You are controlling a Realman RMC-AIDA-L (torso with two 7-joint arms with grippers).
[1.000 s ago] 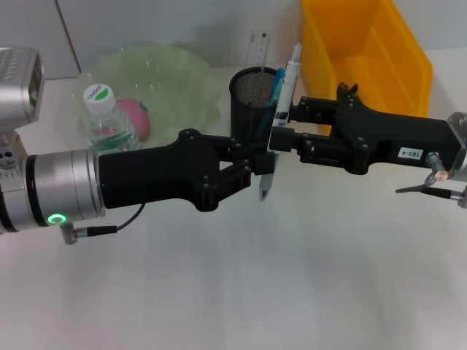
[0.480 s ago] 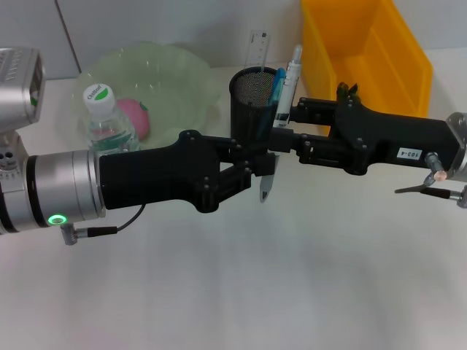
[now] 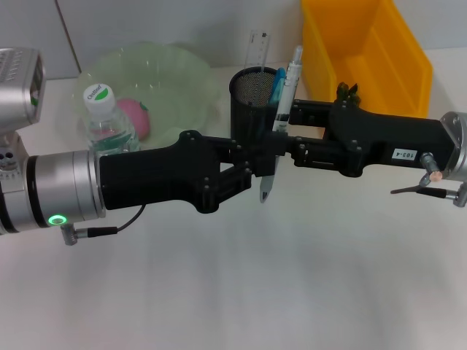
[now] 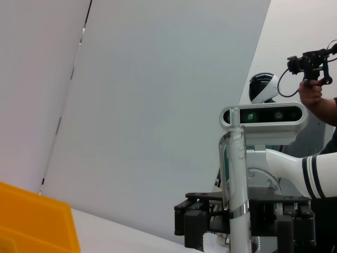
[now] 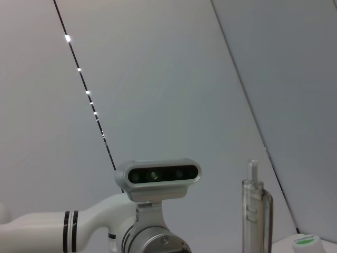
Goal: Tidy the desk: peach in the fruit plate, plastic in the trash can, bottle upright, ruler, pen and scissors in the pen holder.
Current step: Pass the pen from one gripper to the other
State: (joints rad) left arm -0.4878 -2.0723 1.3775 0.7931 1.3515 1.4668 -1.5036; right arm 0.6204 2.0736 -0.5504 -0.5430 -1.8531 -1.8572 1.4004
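Note:
A clear pen (image 3: pixel 290 76) stands nearly upright just right of the black mesh pen holder (image 3: pixel 252 98). My left gripper (image 3: pixel 264 165) is shut on its lower part, and the grey tip pokes out below. My right gripper (image 3: pixel 282 138) reaches in from the right, open, with its fingers either side of the barrel. Both wrist views show the pen close up (image 4: pixel 234 190) (image 5: pixel 255 211). The ruler (image 3: pixel 257 45) and a blue pen (image 3: pixel 277 85) stand in the holder. The peach (image 3: pixel 136 117) lies in the green fruit plate (image 3: pixel 175 69). The bottle (image 3: pixel 108 120) stands upright. The scissors are out of view.
The yellow trash can (image 3: pixel 365 51) stands at the back right, with a dark crumpled scrap (image 3: pixel 347 91) showing at its near wall behind my right arm. Both forearms cross the middle of the white desk. The fruit plate and bottle sit at the back left.
My right gripper has slid left along the desk, closing in on the left gripper's fingers. The pen and my left arm have stayed almost still.

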